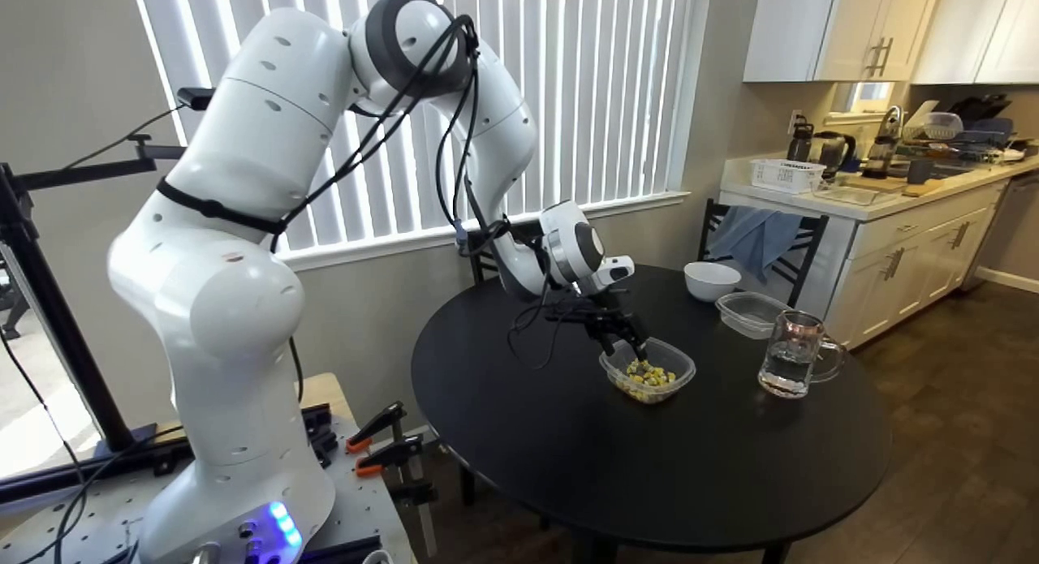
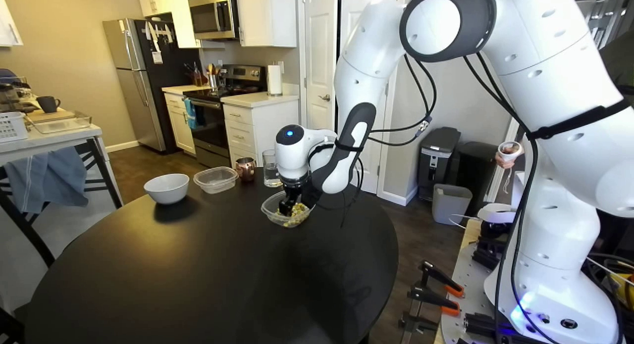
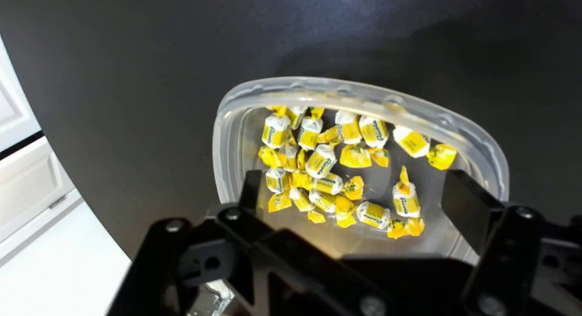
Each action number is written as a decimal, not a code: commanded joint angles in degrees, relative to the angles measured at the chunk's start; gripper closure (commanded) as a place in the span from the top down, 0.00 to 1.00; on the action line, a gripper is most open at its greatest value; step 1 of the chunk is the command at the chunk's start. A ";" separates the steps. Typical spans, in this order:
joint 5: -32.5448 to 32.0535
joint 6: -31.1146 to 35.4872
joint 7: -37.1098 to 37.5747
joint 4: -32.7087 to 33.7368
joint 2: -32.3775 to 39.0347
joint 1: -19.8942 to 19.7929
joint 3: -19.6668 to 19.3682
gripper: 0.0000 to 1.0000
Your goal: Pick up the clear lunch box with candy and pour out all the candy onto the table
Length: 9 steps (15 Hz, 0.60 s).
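I held my tool (image 3: 357, 188) spread wide and empty over the lunch box (image 3: 291, 85) of candy (image 3: 321, 161) on the table (image 1: 528, 385). A bowl (image 1: 710, 285), second container (image 1: 747, 329) and glass mug (image 1: 783, 371) stood apart from it; only an exterior view plainly showed the copper mug (image 2: 245, 169).

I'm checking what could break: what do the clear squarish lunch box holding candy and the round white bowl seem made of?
The clear squarish lunch box: probably plastic, glossy, slightly cloudy; its rim catches highlights and yellow-and-white candy shows through its wall.
The round white bowl: perhaps ceramic, possibly plastic; its smooth, opaque, low-sheen wall leaves it open.
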 commanded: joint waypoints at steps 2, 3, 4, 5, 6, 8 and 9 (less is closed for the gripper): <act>4.20 1.38 -1.31 -2.06 -1.22 -3.35 3.52 1.00; 6.52 1.76 -3.35 -3.09 -2.08 -5.23 6.03 1.00; 8.15 2.42 -4.67 -3.89 -2.68 -6.04 7.42 1.00; 10.12 3.27 -6.48 -4.89 -3.34 -6.91 9.25 1.00; 11.39 4.06 -7.67 -5.61 -3.75 -6.64 9.88 1.00; 15.25 5.95 -11.17 -7.47 -4.66 -6.85 11.93 1.00; 17.46 6.37 -13.12 -8.29 -5.16 -6.81 12.80 1.00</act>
